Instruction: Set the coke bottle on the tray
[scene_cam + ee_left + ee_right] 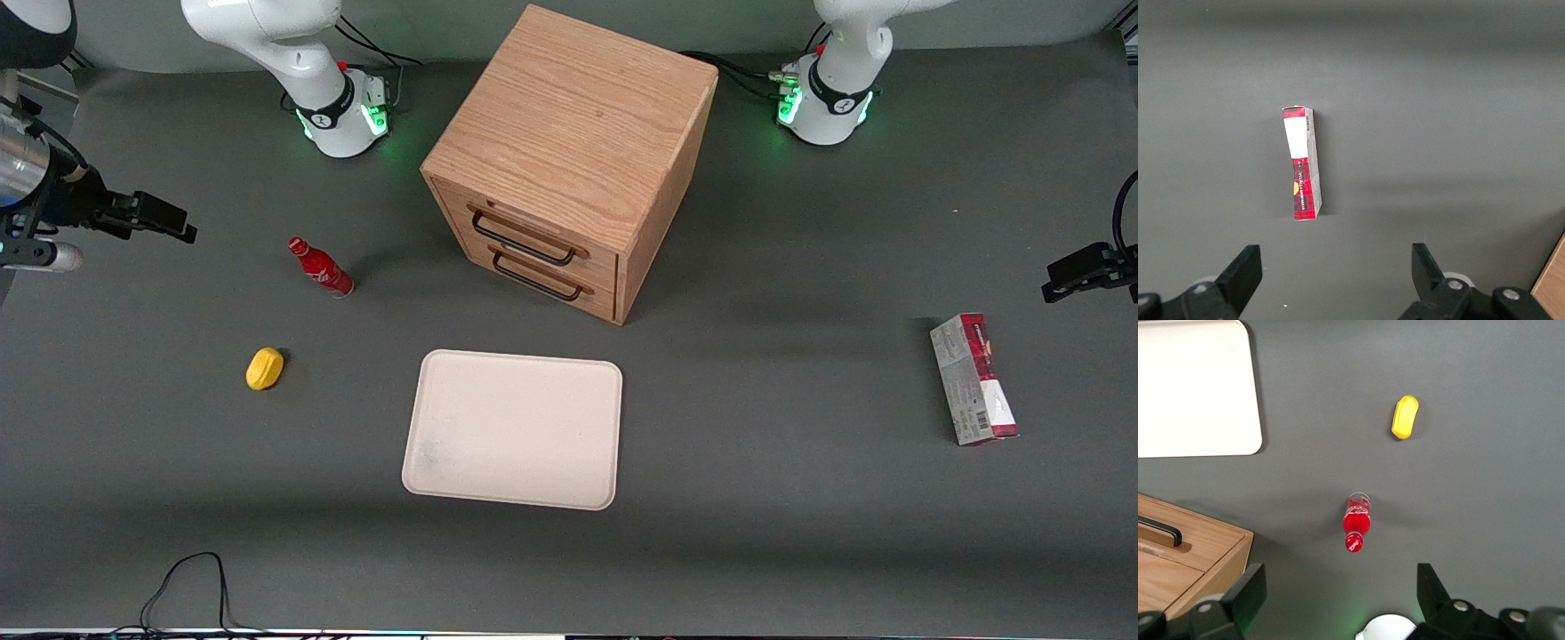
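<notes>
The coke bottle is a small glossy red bottle with a red cap. It stands upright on the dark table between the working arm's base and the tray, and the right wrist view shows the coke bottle from above. The cream tray lies flat in front of the cabinet's drawers with nothing on it; one rounded corner of the tray shows in the wrist view. My gripper hangs high over the working arm's end of the table, well clear of the bottle. In the wrist view the gripper is open, holding nothing.
A wooden drawer cabinet with two black handles stands at mid-table. A small yellow object lies nearer the front camera than the bottle. A red-and-grey carton lies toward the parked arm's end. A black cable loops at the front edge.
</notes>
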`<state>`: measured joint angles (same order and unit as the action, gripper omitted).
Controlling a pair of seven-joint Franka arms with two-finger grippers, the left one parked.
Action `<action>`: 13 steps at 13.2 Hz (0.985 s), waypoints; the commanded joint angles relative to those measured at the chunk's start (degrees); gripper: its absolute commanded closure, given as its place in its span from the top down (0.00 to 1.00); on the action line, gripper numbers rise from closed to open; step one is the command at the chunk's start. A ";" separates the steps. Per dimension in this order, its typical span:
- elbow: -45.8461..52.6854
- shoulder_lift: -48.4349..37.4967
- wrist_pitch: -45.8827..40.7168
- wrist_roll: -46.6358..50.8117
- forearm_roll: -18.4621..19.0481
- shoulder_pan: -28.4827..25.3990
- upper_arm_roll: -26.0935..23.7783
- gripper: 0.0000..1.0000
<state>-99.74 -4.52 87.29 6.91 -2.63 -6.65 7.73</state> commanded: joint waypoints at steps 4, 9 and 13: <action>4.03 3.12 -3.96 3.03 -0.53 0.24 -0.35 1.00; 3.85 2.86 -4.32 3.02 -0.44 -0.03 -0.35 1.00; 3.94 3.03 -4.85 3.46 -0.80 -0.03 0.01 1.00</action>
<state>-97.29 -1.96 84.12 8.83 -2.63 -6.66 7.74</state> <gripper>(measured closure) 0.000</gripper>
